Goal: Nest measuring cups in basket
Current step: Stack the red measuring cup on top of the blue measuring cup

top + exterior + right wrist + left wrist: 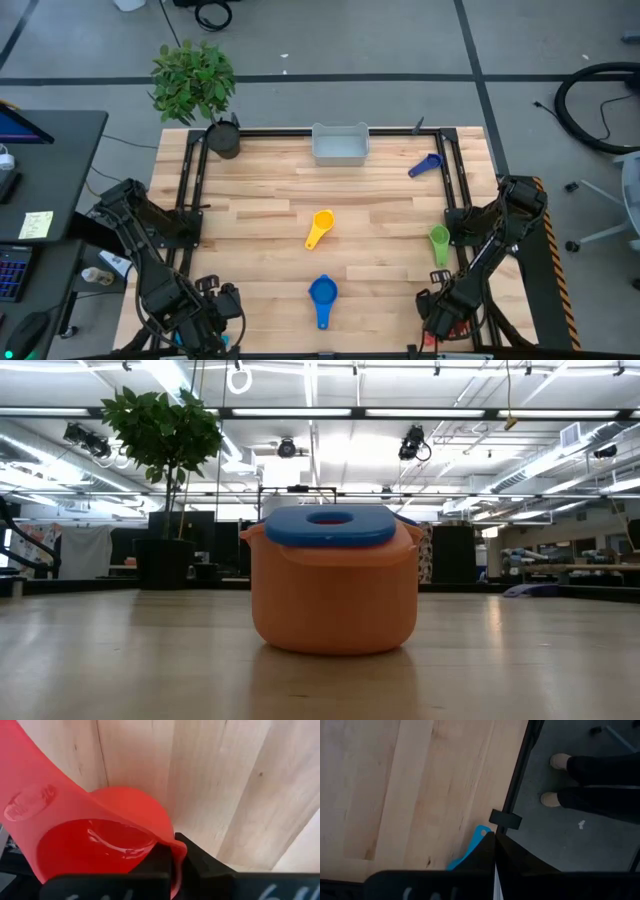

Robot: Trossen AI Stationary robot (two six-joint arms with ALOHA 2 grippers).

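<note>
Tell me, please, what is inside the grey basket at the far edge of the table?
In the high view the basket shows only its own pale floor, with no cup in it. The low view does not show the basket.

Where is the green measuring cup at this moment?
In the high view, the green measuring cup lies on the table's right side, beside the right arm, right of the yellow measuring cup.
</note>
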